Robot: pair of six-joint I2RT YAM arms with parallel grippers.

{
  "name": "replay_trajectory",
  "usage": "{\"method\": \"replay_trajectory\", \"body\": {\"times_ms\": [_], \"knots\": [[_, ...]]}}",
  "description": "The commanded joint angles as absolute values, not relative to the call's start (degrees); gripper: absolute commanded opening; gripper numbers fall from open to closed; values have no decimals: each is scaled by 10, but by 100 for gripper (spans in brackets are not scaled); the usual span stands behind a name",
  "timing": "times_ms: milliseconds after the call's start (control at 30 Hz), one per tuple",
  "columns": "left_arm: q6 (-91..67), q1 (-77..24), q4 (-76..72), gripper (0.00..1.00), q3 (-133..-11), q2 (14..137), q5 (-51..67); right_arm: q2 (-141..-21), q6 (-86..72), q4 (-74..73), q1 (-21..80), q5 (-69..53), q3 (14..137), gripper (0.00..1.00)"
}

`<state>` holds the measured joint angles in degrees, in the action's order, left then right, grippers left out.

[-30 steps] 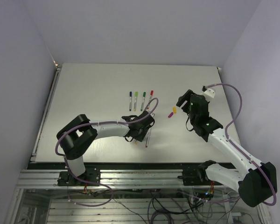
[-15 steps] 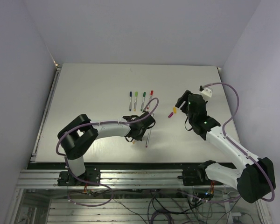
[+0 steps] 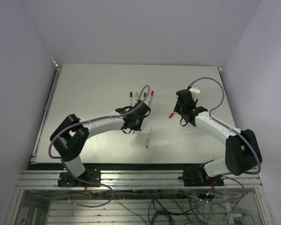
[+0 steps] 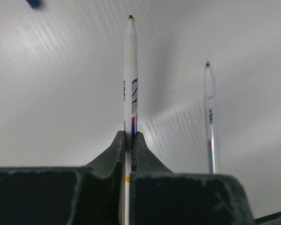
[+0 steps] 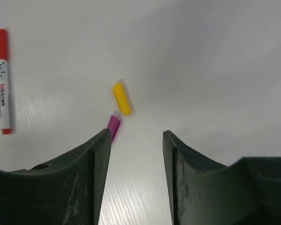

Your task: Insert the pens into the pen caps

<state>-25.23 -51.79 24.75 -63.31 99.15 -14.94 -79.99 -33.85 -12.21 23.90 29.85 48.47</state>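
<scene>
In the left wrist view my left gripper (image 4: 129, 138) is shut on a white pen (image 4: 130, 89), which sticks out ahead with its bare orange-brown tip up. A second uncapped pen (image 4: 210, 117) lies on the table to its right; from above this loose pen (image 3: 149, 137) lies just right of the left gripper (image 3: 134, 125). My right gripper (image 5: 136, 136) is open above the table with nothing between its fingers. A yellow pen cap (image 5: 122, 98) and a purple pen cap (image 5: 114, 127) lie just ahead of its left finger. From above, the purple cap (image 3: 170, 115) shows beside the right gripper (image 3: 177, 111).
Several capped pens (image 3: 140, 96) lie in a row at mid-table behind the left gripper; the red-capped one (image 5: 2, 79) shows at the left edge of the right wrist view. Walls close in the table on the left, back and right.
The left gripper has shut on the pen and carried it back and up, away from the loose pen. The right gripper has moved down near the caps and its jaws have narrowed.
</scene>
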Motion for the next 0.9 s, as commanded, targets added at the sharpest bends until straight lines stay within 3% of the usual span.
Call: {"method": "replay_trajectory", "body": {"times_ms": [0, 200, 500, 867], "knots": [[-264, -472, 178, 7, -627, 915, -109, -841, -315, -133, 224, 282, 522, 46], [-255, -462, 160, 7, -629, 883, -132, -903, -299, -123, 205, 233, 552, 40], [-293, -449, 92, 7, -592, 863, -58, -973, -268, -91, 189, 168, 570, 41], [-288, -444, 100, 7, -598, 867, -49, -1025, -260, -74, 180, 141, 596, 43]]}}
